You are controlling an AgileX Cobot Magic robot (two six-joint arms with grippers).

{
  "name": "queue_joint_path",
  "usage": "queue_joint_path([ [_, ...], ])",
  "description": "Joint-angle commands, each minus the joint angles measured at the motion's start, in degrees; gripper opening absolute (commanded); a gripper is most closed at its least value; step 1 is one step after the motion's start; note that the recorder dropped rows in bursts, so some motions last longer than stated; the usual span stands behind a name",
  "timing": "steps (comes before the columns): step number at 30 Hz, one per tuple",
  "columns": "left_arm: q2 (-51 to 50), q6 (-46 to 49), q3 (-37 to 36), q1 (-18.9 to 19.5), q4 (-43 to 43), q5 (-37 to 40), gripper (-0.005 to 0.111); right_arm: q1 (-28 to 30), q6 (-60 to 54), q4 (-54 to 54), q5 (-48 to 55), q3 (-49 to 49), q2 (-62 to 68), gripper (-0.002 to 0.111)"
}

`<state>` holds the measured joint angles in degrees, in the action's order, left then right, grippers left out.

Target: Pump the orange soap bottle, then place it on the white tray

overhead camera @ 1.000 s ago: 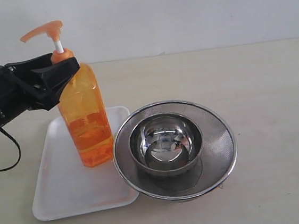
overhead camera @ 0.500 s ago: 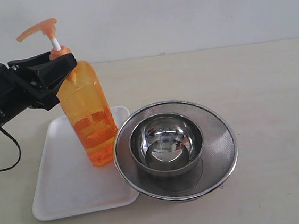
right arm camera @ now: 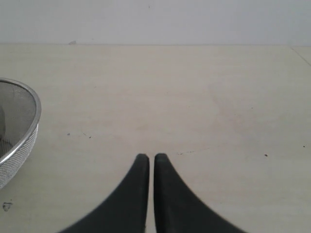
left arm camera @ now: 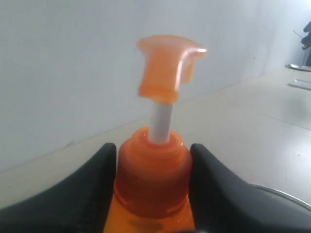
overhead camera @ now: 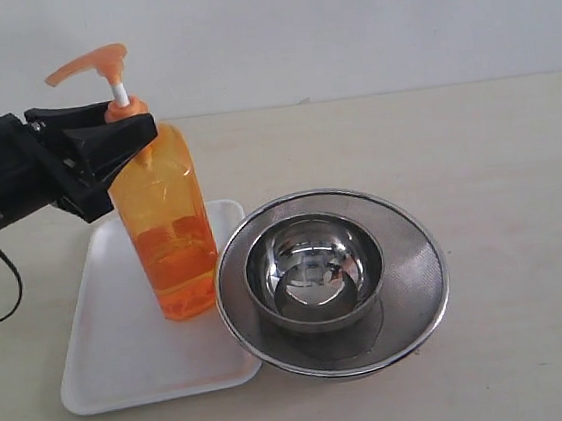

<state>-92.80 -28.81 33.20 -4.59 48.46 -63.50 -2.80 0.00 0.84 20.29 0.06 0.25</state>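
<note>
The left gripper [overhead camera: 129, 121] reaches in from the desk's left edge and pinches the orange soap bottle [overhead camera: 168, 232] at its collar, just below the pump. The left wrist view confirms it: one black finger [left arm camera: 97, 184] presses on each side of the orange collar. The pump head [overhead camera: 89, 62] stands raised on its white stem [overhead camera: 120, 92], spout pointing towards the left edge.

The bottle stands near upright with its base on the white tray [overhead camera: 106, 360], at the tray's right side. I cannot tell whether its full weight rests there. Orange liquid fills roughly the lower half.

The tray lies on the left half of the desk [overhead camera: 498, 168], well short of the far edge along the wall. Just beside it, overlapping its right rim, sits a round steel mesh strainer [overhead camera: 414, 277] with a steel bowl [overhead camera: 312, 268] inside.

The right gripper [right arm camera: 146, 162] hovers over bare desk beside the strainer. Its jaws are pressed nearly together, a thin slit between them, holding nothing.
</note>
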Motion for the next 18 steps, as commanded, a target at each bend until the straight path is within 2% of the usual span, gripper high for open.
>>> queue_joint_path([
  [1, 3.71, -6.16, 1.77, 3.44, 4.91, -1.63, 0.005, 0.33, 0.0, -0.14, -0.77, -0.06, -0.25, 0.001],
  [6, 4.39, -12.85, 3.59, 8.35, 14.49, -4.31, 0.005, 0.33, 0.0, 0.0, -0.76, -0.06, -0.25, 0.001],
  [10, 4.39, -16.13, 5.27, 10.59, 19.39, -6.46, 0.005, 0.33, 0.0, 0.0, -0.76, -0.06, -0.25, 0.001],
  [18, 4.39, -21.53, 9.65, 10.81, 26.31, -6.46, 0.005, 0.33, 0.0, 0.0, -0.76, -0.06, -0.25, 0.001],
])
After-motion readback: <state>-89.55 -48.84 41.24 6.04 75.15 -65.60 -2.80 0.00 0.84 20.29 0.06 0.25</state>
